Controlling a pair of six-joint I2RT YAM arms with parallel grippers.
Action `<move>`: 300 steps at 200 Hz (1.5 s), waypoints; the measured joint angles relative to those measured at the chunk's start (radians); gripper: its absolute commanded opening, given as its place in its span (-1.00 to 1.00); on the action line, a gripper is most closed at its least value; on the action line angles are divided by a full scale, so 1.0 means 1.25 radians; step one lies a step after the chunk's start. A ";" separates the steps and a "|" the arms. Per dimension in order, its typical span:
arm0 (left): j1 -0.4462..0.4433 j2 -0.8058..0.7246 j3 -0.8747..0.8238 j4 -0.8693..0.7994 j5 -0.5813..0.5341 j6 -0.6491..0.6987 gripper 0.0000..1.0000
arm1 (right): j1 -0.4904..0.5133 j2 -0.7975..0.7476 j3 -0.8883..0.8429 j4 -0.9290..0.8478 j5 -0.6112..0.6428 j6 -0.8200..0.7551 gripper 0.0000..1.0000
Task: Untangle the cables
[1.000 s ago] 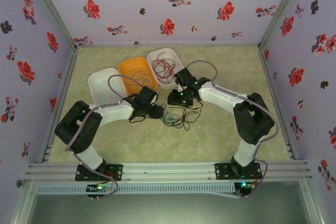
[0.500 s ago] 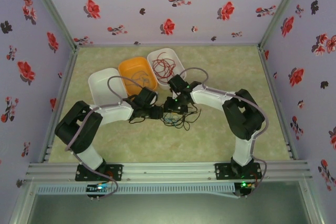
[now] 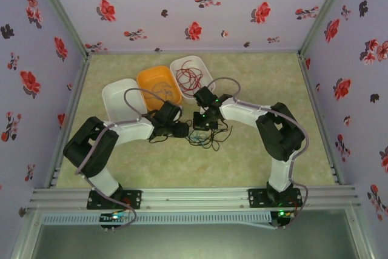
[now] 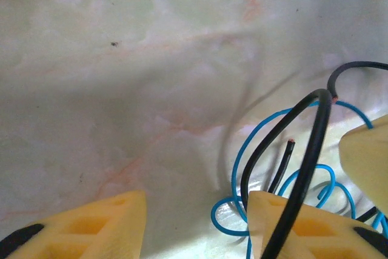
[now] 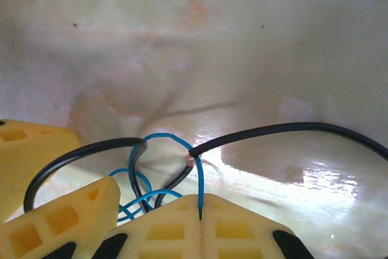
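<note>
The red cables (image 3: 191,77) lie sorted beside the orange tub (image 3: 142,80). In front of it, my right tool (image 5: 200,205) pinches a blue cable (image 5: 163,136), my left tool (image 4: 197,210) is spread, and a black cable (image 4: 309,150) is not yet free.

near white tray (image 3: 118,98) | orange tray (image 3: 140,80) | far white tray (image 3: 174,65) | table (image 3: 260,77): greenish, perhaps marbled

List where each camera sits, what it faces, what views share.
Top external: above and behind the bases, looking down at the table; both arms, left gripper, right gripper.
Left wrist: low over the table, facing down; own yellow fingers apart.
Right wrist: equally low, facing down; own fingers shut on the blue wire.
Shared: both wrist views show blue wire and a black wire.
</note>
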 measured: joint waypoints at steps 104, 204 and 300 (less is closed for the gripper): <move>0.000 0.000 0.000 0.005 0.000 -0.004 -0.15 | 0.000 -0.305 0.014 0.009 0.141 -0.146 -1.00; 0.000 0.006 0.000 0.005 0.000 -0.006 -0.16 | 0.000 -0.451 0.072 0.024 0.243 -0.266 -1.00; 0.000 -0.015 -0.005 0.005 0.000 -0.002 0.19 | 0.000 -0.584 0.159 -0.002 0.338 -0.383 -1.00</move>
